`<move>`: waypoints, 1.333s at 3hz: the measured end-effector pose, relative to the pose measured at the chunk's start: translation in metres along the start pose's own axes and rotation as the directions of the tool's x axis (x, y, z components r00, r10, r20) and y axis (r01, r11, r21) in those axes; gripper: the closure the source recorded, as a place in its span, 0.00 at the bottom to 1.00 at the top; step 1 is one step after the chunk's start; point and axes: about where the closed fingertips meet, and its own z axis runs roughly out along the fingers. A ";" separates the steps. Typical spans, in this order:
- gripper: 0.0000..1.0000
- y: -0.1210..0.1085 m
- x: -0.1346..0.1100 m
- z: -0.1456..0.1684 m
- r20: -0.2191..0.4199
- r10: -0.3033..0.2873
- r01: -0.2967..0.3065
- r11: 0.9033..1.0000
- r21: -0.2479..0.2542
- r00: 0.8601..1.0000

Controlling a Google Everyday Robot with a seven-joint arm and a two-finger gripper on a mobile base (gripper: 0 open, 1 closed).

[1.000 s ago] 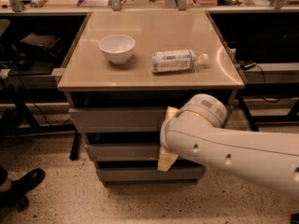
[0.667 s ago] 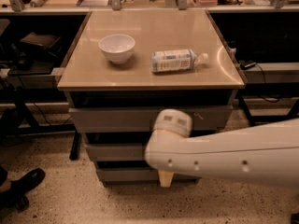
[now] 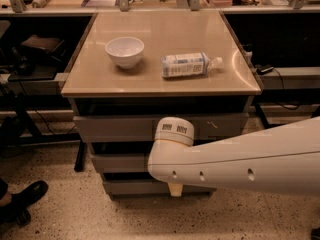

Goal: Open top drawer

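Observation:
The top drawer is the widest grey front just under the tabletop, with small pale scratch marks right of centre. It looks flush with the cabinet. My white arm reaches in from the right across the drawer fronts. Its round wrist end covers the middle of the top drawer. Most of my gripper is hidden behind the arm. Only a pale tip of it shows below the arm, in front of the bottom drawer.
A white bowl and a lying plastic bottle rest on the beige tabletop. Two narrower grey drawers sit below the top one. Dark shelving stands on both sides. A person's black shoe is on the floor at left.
My arm has swung left and lower across the drawer fronts, so the wrist end now covers the middle of the top drawer. The drawer, bowl and bottle have not moved.

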 end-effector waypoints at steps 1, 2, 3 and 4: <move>0.00 -0.031 0.035 0.004 0.047 0.087 -0.089 0.995 0.040 0.995; 0.00 -0.048 0.049 0.001 0.092 0.131 -0.138 0.988 0.076 0.987; 0.00 -0.047 0.047 0.001 0.093 0.128 -0.135 0.988 0.076 0.987; 0.00 -0.066 0.059 0.002 0.074 0.151 -0.160 0.979 0.129 0.986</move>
